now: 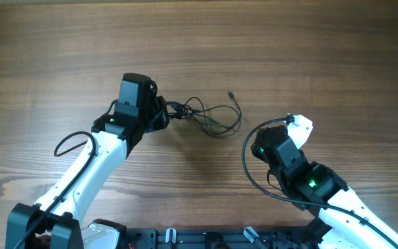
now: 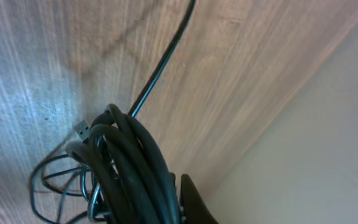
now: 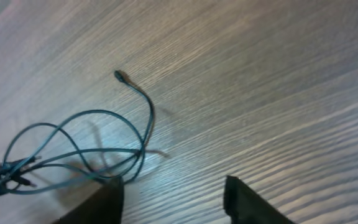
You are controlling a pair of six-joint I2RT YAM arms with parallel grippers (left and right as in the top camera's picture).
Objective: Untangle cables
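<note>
The cables (image 1: 213, 119) are thin dark wires hanging in loose loops over the wooden table (image 1: 309, 48), with one tiny plug end (image 1: 231, 93) sticking out at the far right. My left gripper (image 1: 163, 114) is at the knotted left end of the bundle and is shut on it. In the left wrist view the dark strands (image 2: 129, 168) fill the jaws (image 2: 166, 208), with a small metal plug (image 2: 83, 129) beside them. My right gripper (image 1: 292, 126) is open and empty, right of the loops. Its fingers (image 3: 173, 199) sit just short of the nearest loop (image 3: 86, 149).
Thicker black robot cables (image 1: 71, 142) (image 1: 251, 173) loop beside the left arm and the right arm. The arm bases and a black rail (image 1: 206, 238) line the table's near edge. The table edge shows at the right of the left wrist view (image 2: 272, 118).
</note>
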